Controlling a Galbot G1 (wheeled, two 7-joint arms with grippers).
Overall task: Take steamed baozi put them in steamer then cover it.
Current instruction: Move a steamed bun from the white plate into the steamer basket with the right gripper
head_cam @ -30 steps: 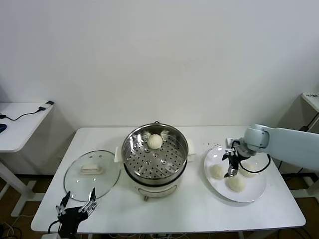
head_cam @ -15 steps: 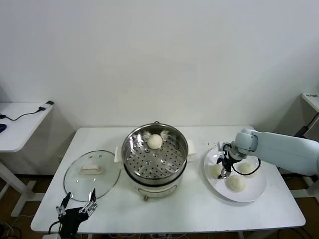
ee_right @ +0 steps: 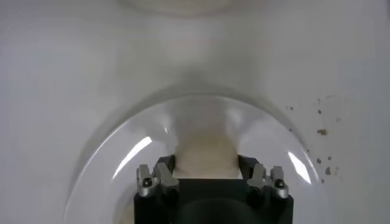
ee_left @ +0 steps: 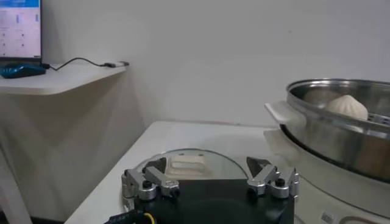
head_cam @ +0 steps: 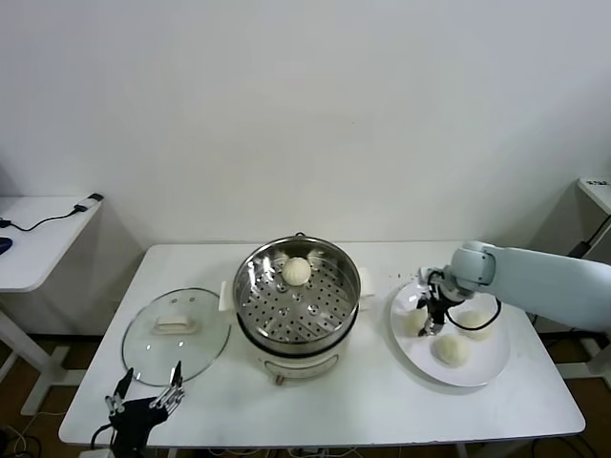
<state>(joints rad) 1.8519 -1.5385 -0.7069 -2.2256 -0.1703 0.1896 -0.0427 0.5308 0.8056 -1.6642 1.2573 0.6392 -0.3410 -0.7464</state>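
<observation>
1. The right end effector (head_cam: 431,318) is low over the white plate (head_cam: 487,370), and its two fingers (ee_right: 159,176) stand apart on both sides of one steamed baozi (ee_right: 206,155). In the right wrist view the bun sits between the fingers, and they already press it, so I judge the end effector as closed on it.

2. To do this step well, I think the fingers should close slowly and only a little, because the dough looks soft and can be dented. The lift should go straight up, so the bun does not push its neighbours.

3. Just beside this end effector, on the same plate, lie two more buns: one (head_cam: 452,350) nearer to the robot and one (head_cam: 474,322) on the outer side.

4. Farther toward the left arm stands the steamer (head_cam: 297,298), well apart from the plate, with one bun (head_cam: 297,271) already at its back part. There is free space on the perforated bottom for the others.

5. The cover (head_cam: 177,335) lies flat on the counter (head_cam: 382,405) beyond the steamer, so it is not yet in use.

6. The left end effector (head_cam: 145,401) hangs at the near edge of the counter, close to the cover, with fingers spread and holding nothing.
</observation>
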